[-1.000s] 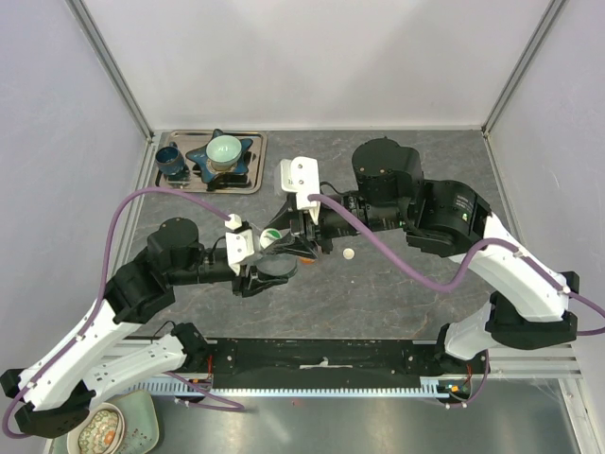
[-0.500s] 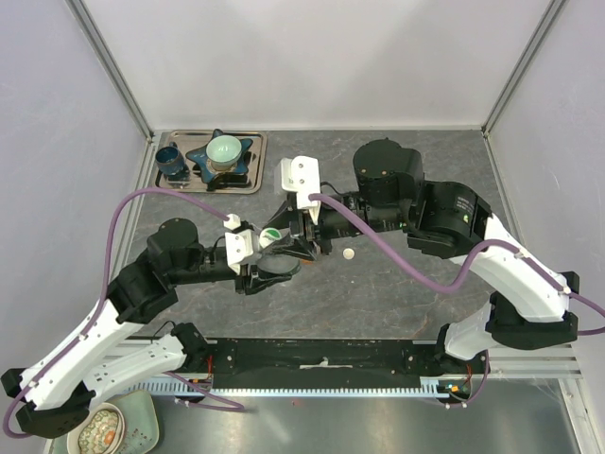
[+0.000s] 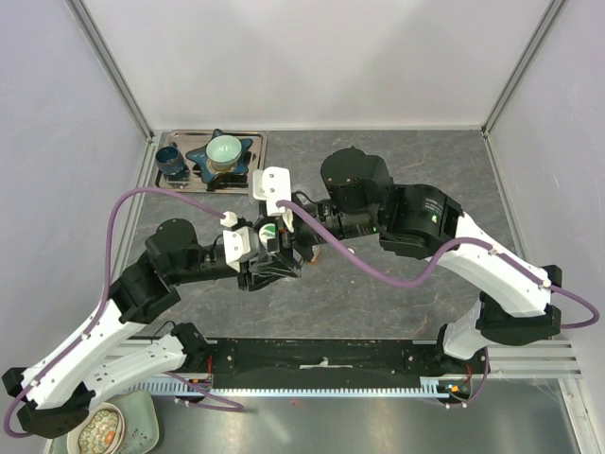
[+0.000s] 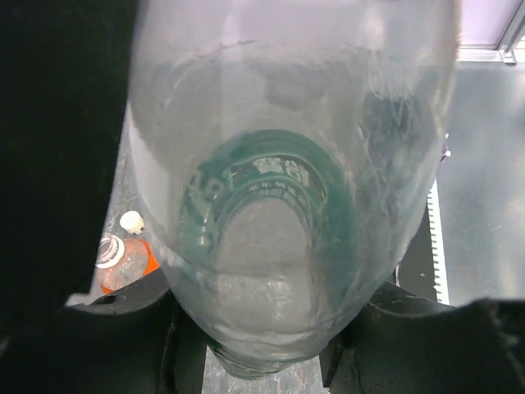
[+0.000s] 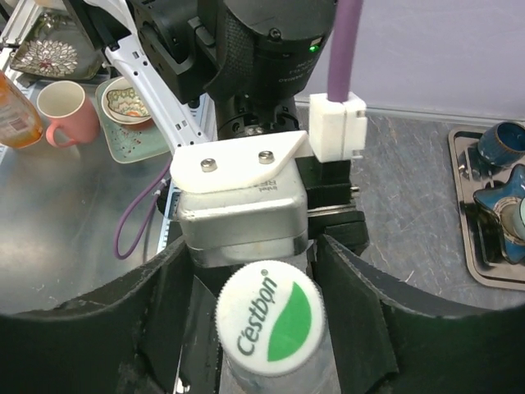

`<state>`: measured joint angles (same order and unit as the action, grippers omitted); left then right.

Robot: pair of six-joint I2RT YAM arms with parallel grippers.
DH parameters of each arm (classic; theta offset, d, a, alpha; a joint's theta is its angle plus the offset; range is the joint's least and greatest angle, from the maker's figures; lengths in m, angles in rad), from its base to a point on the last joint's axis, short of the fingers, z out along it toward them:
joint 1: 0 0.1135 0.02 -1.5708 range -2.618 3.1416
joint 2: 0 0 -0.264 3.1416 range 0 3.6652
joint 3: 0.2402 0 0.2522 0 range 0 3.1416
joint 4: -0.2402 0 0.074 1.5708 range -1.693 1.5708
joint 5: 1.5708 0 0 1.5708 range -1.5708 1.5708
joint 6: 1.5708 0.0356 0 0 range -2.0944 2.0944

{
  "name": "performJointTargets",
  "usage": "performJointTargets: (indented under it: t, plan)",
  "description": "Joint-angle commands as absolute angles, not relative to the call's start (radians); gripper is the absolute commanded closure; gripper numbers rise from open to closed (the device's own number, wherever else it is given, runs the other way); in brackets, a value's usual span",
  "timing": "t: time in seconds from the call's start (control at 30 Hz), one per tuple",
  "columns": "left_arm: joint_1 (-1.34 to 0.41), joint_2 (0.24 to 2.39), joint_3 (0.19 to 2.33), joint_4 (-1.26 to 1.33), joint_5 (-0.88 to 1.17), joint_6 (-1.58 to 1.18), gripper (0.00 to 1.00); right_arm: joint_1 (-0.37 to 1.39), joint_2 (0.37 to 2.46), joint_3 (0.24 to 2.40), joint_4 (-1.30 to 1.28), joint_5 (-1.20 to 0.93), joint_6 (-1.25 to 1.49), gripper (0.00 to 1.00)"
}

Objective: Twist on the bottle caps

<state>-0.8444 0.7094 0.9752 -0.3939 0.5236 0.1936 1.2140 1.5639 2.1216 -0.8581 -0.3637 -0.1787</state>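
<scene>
My left gripper (image 3: 268,268) is shut on the clear greenish bottle (image 4: 287,189), which fills the left wrist view; the gripper (image 4: 262,336) clamps its body. A white cap with a green logo (image 5: 269,318) sits on that bottle's neck and also shows in the top view (image 3: 269,233). My right gripper (image 3: 281,240) is open, and in its wrist view (image 5: 257,256) the jaws stand on either side of the cap with a gap on each side. The orange bottle (image 4: 125,264) stands on the table with a small white cap (image 4: 131,222) beside it. The third bottle is out of view.
A metal tray (image 3: 248,180) at the back left holds a dark blue cup (image 3: 171,161) and a pale green bowl (image 3: 225,149) on a blue star dish. A pink mug (image 5: 61,103) and a patterned bowl (image 5: 130,98) sit beyond the near table edge.
My right arm has swung left and brought its open jaws around the capped bottle top. The loose cap right of centre is now partly hidden under the purple hose. My left gripper has barely moved.
</scene>
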Motion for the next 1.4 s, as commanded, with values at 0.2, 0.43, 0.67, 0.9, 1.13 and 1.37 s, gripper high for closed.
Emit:
performJointTargets:
  t: [0.2, 0.43, 0.67, 0.9, 1.13, 1.37]
  plan:
    - [-0.83, 0.69, 0.986, -0.281, 0.511, 0.14, 0.98, 1.221, 1.49, 2.102, -0.9, -0.201, -0.184, 0.21]
    - [-0.822, 0.686, 0.996, -0.288, 0.537, 0.129, 0.98, 1.172, 1.408, 2.06, -0.904, -0.138, -0.187, 0.13]
    - [-0.815, 0.692, 0.997, -0.293, 0.578, 0.118, 0.98, 1.101, 1.385, 2.069, -0.876, -0.28, -0.201, 0.02]
    - [-0.815, 0.71, 0.999, -0.322, 0.675, 0.143, 0.98, 1.066, 1.371, 2.046, -0.773, -0.572, -0.238, 0.02]
    - [-0.815, 0.739, 1.009, -0.345, 0.739, 0.172, 0.98, 1.028, 1.413, 2.074, -0.7, -0.798, -0.218, 0.02]
    - [-0.815, 0.749, 1.017, -0.345, 0.759, 0.173, 0.98, 1.012, 1.463, 2.079, -0.672, -0.868, -0.193, 0.02]
